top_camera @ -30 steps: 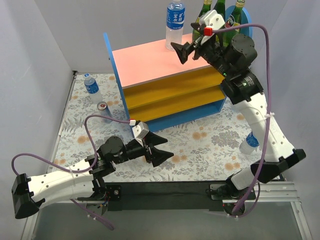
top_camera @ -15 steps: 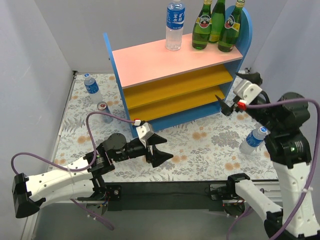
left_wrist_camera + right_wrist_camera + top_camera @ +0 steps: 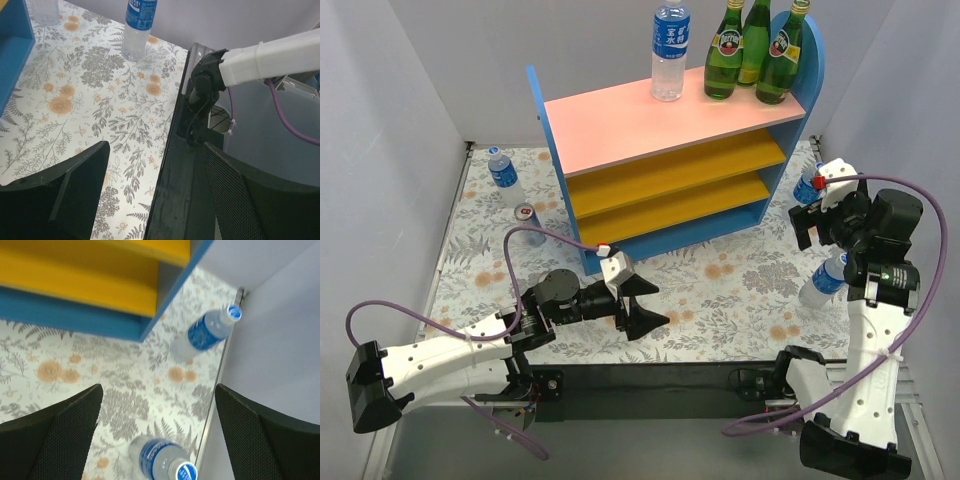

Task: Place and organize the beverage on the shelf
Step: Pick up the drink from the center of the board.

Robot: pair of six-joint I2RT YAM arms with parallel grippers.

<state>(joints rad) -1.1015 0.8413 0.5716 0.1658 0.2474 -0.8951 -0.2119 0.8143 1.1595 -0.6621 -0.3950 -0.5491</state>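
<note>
Four drinks stand on the pink top board of the shelf [image 3: 620, 120] at the upper middle of the top view: three green glass bottles [image 3: 756, 45] grouped at its right end, one clear plastic bottle [image 3: 670, 50] just left of them; at middle left, beside the shelf's blue panel, another blue-capped bottle [image 3: 505, 178] and a silver-red can [image 3: 527, 222] sit on the floral table cover [image 3: 720, 300]; near the right edge wait two more water bottles [image 3: 823, 281]; the right gripper [image 3: 812, 218] hangs above them, jaws spread wide, holding nothing; the left gripper [image 3: 642, 305], lower centre, hovers over the cover, jaws apart and empty.
</note>
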